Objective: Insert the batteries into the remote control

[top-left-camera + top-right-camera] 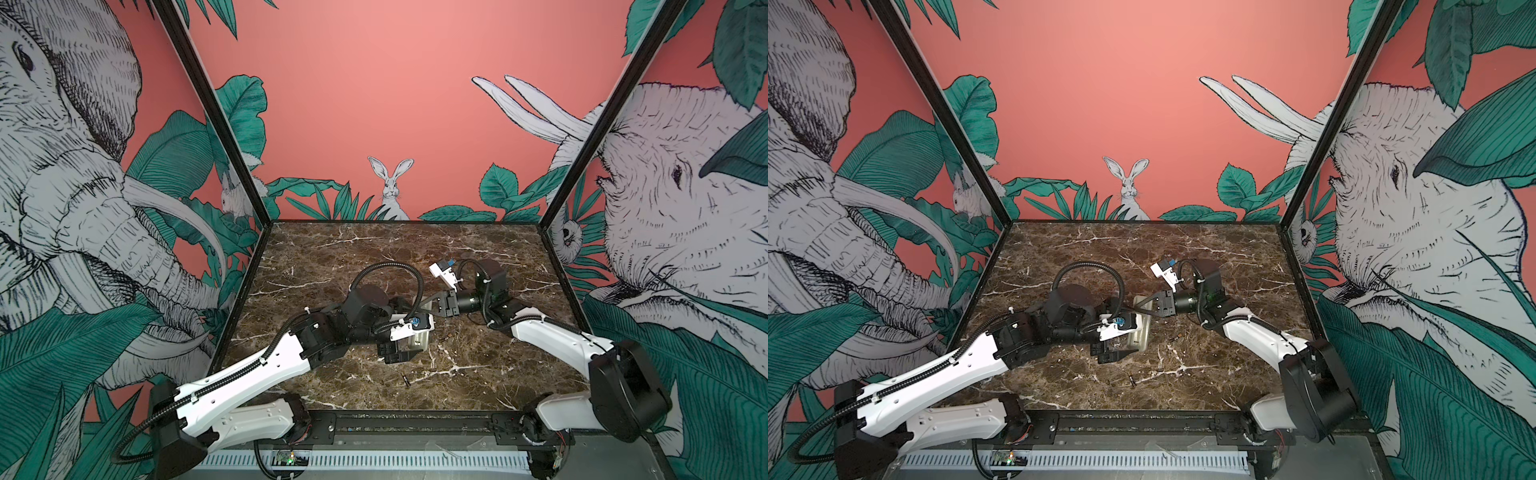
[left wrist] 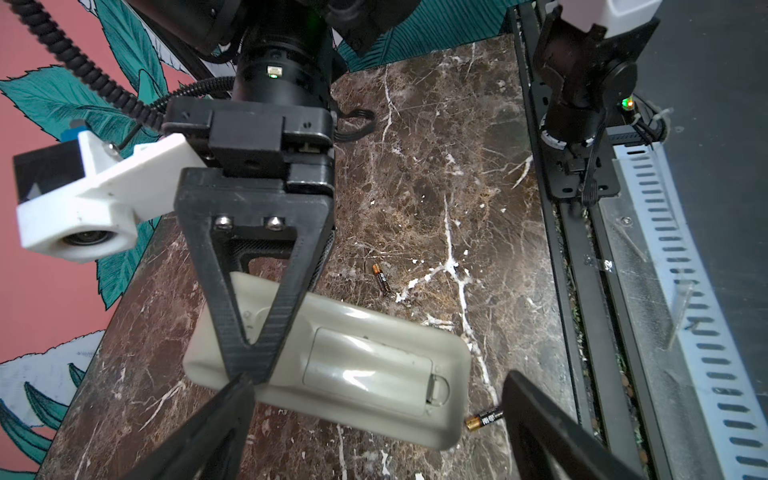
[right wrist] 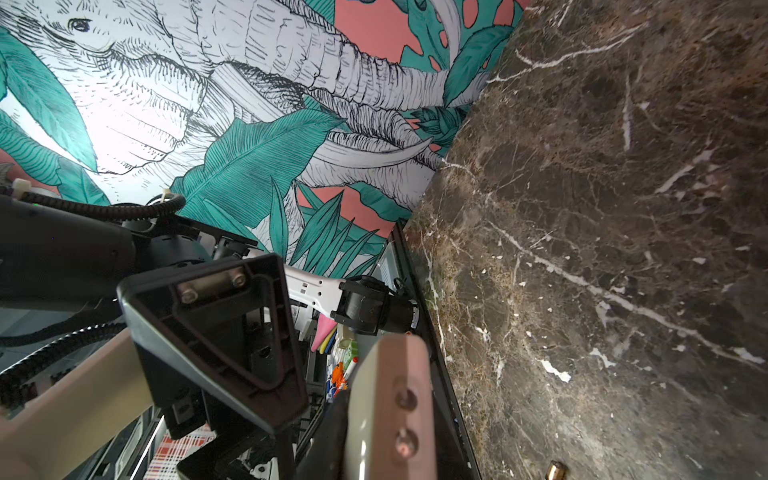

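Note:
My right gripper (image 1: 1144,309) is shut on one end of the remote control (image 2: 365,365), which hangs a little above the marble. Its grey-beige back faces the left wrist camera, with the cover plate closed over the recess. The remote (image 1: 1139,334) shows in both top views, and its end (image 3: 390,407) shows in the right wrist view. My left gripper (image 2: 378,411) is open wide, one finger on each side of the remote's free end, touching nothing. Two batteries lie on the table: one (image 2: 381,279) beside the remote, one (image 2: 484,419) by my left gripper's finger (image 2: 552,432).
The brown marble table (image 1: 332,257) is walled on three sides. A black rail (image 1: 415,419) runs along its front edge. One battery (image 1: 405,380) lies near that edge, between the two arm bases. The left gripper (image 1: 399,355) hangs just to the left of the remote (image 1: 417,341).

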Tool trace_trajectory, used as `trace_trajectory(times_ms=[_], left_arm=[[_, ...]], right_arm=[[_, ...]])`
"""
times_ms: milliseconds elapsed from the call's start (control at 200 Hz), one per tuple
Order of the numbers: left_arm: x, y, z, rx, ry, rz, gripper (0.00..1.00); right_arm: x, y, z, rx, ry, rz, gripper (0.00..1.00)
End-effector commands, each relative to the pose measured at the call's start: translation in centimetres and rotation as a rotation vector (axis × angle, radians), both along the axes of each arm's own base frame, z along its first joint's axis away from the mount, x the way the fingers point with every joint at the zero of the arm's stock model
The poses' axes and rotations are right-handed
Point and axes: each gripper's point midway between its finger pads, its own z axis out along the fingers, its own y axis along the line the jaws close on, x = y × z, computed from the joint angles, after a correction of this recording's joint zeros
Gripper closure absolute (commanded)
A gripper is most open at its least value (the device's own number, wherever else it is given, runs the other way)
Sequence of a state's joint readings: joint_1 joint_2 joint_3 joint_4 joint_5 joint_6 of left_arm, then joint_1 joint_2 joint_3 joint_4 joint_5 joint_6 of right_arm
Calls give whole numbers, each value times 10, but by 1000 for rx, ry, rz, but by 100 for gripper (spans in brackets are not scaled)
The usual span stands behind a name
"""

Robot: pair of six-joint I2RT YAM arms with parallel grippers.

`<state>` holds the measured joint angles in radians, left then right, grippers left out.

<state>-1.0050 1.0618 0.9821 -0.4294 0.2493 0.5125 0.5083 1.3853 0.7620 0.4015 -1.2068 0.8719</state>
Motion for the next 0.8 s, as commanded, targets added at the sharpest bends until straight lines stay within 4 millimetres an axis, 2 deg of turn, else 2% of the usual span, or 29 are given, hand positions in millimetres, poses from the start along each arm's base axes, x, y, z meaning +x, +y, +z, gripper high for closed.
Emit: trace_trajectory(times_ms=[0, 470, 795], left_arm=[[0, 5, -5, 18, -4, 4, 7], [18, 15, -25, 110, -87, 67, 7], [30, 18, -22, 113, -146, 114, 8]], right_arm=[[-2, 6, 16, 65, -28, 35, 100], [-3, 10, 16, 68, -17, 48, 100], [-5, 11, 19, 73, -23, 57, 100]])
